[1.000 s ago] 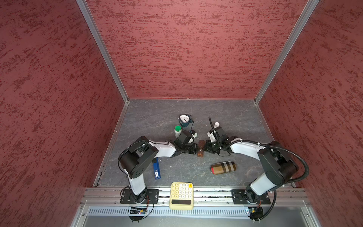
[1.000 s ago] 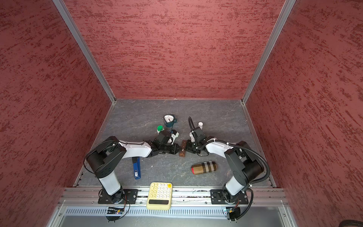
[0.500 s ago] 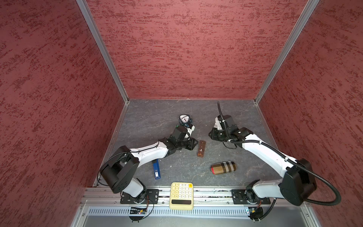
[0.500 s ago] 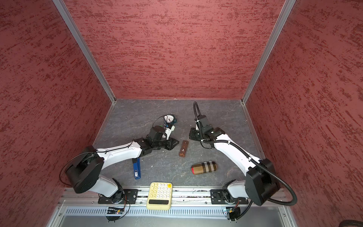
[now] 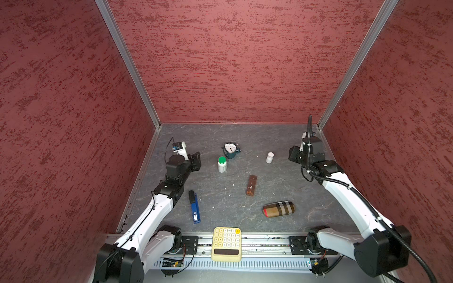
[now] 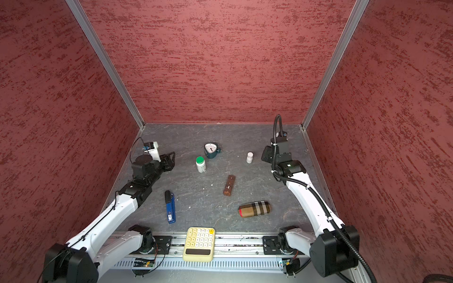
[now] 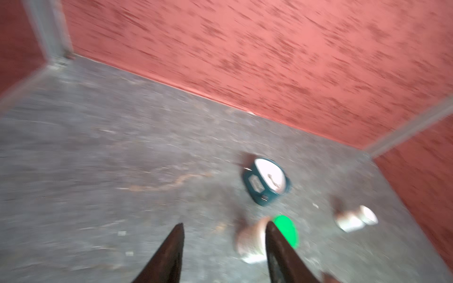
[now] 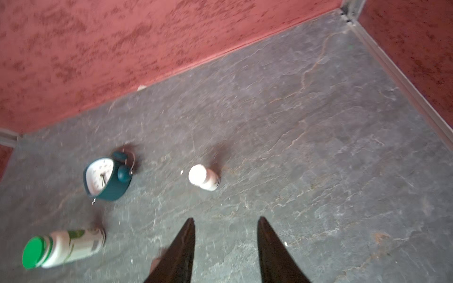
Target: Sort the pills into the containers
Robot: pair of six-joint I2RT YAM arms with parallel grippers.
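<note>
Containers (image 5: pixel 251 185) well apart from both fingers (image 7: pixel 171 257)

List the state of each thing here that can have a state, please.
Left claw, open, empty.
Right claw, open, empty.
Pill strip, lying flat, not held; lids too small to tell.
Green-cap bottle, upright, capped.
White bottle, upright, capped.
Plaid case, lying, shut.
Clock, lying on its back.

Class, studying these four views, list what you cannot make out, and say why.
Pill strip: too small in both top views to tell whether its lids are open.
Green-capped bottle: blurred in the left wrist view, partly behind the left claw.
White speck: too small in a top view to identify.
</note>
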